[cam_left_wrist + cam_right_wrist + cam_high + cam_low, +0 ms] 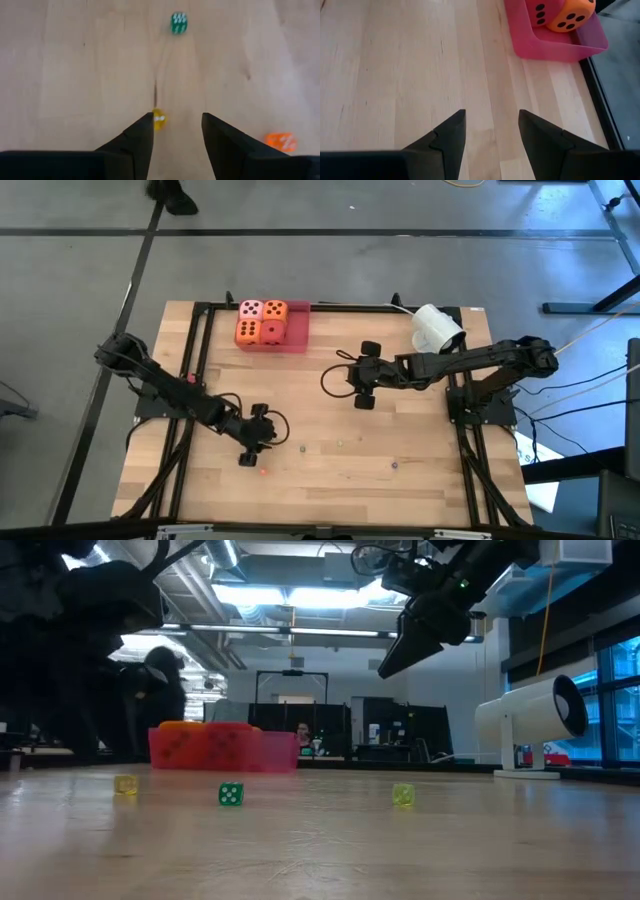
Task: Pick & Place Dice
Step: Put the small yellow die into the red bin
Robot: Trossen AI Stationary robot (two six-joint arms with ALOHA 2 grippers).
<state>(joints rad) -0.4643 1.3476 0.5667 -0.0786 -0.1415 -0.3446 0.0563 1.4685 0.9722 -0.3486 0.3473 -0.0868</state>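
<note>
four big dice (262, 321), one tray (297, 340), several tiny dice

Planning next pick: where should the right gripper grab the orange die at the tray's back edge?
From above. The orange die is packed against the pink die and red die; only its side facing the tray and its bare end looks free. One finger there, the other probably wedged into the pink-die seam.

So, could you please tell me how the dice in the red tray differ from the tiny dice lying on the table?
The dice in the tray are far bigger, opaque pink, orange and red, and packed together. The tiny dice are translucent green, yellow, orange and blue, scattered apart on bare wood. Both kinds are pipped cubes.
</note>
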